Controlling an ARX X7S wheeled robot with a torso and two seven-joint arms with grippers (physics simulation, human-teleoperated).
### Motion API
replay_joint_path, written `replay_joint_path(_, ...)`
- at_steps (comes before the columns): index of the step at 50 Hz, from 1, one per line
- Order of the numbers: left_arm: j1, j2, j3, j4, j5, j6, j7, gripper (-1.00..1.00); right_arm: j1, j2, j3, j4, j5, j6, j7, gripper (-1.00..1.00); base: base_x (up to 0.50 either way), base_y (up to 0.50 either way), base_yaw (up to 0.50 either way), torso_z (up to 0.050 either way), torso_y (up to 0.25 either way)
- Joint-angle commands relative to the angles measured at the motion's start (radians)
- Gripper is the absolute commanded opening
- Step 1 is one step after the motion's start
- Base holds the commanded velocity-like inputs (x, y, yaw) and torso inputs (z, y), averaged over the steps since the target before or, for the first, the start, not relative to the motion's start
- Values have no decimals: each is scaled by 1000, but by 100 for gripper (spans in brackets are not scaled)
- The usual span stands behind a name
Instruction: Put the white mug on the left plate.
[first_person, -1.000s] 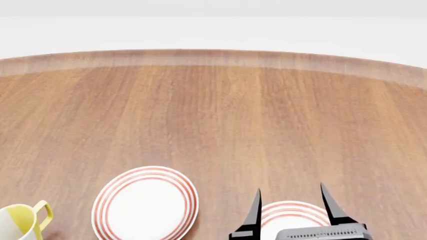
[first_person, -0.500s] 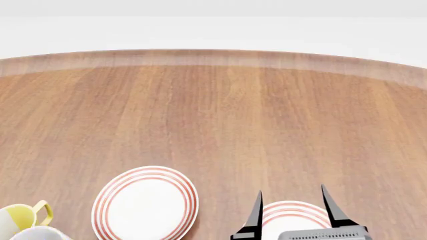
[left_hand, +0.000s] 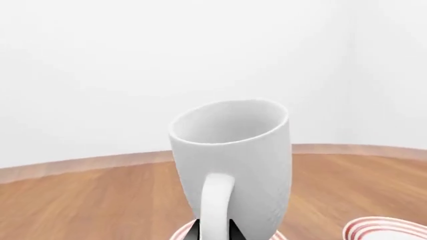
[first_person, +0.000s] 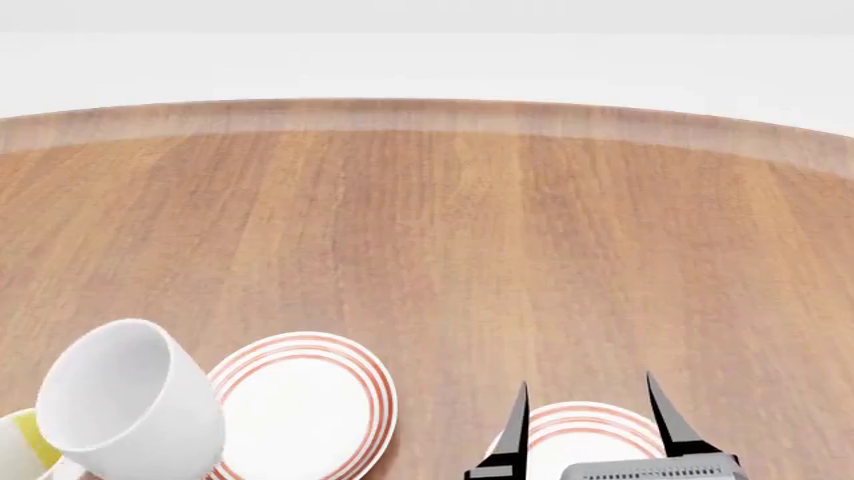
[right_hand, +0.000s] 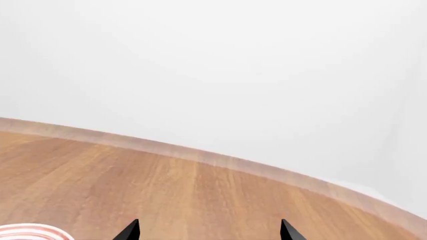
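Observation:
The white mug (first_person: 127, 400) hangs tilted at the lower left of the head view, overlapping the left edge of the left plate (first_person: 314, 410), a white plate with red rings. In the left wrist view the white mug (left_hand: 233, 160) fills the middle. My left gripper (left_hand: 215, 231) is shut on its loop handle (left_hand: 217, 205), with a black finger on each side. The left plate's rim (left_hand: 179, 234) shows just under the mug. My right gripper (first_person: 586, 385) is open with nothing in it, over the other ringed plate (first_person: 587, 430). It is also open in the right wrist view (right_hand: 209, 222).
A yellow and white mug peeks out behind the held mug at the lower left corner. The second plate (left_hand: 387, 229) lies to the right of the left plate. The round wooden table's far edge (first_person: 427, 115) curves across the back.
The white mug has come up into the head view from the bottom left and moved right, now covering most of the yellow mug and the plate's left edge. The right gripper sank slightly.

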Motion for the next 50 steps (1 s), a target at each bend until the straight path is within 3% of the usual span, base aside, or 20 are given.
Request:
replay_joint_path(1,-92,27,52,-20,95,-34,-66,-100,1,0,-2,15,4,-13,3,100,0,0,0,0,0)
replay_joint_path(24,-244,-8,118,-142,165,-97,-55,-100,5,6,-9,4,10,0,9,100,0,0,0,0,0)
replay_joint_path(28,-303,1,133,-257,180,-66,-47,-100,6,7,-11,6,9,0,10,100,0,0,0,0,0)
replay_joint_path(50,-402,-9,153,-390,189,-59,-42,-100,1,10,-16,21,13,-15,16,100,0,0,0,0,0)
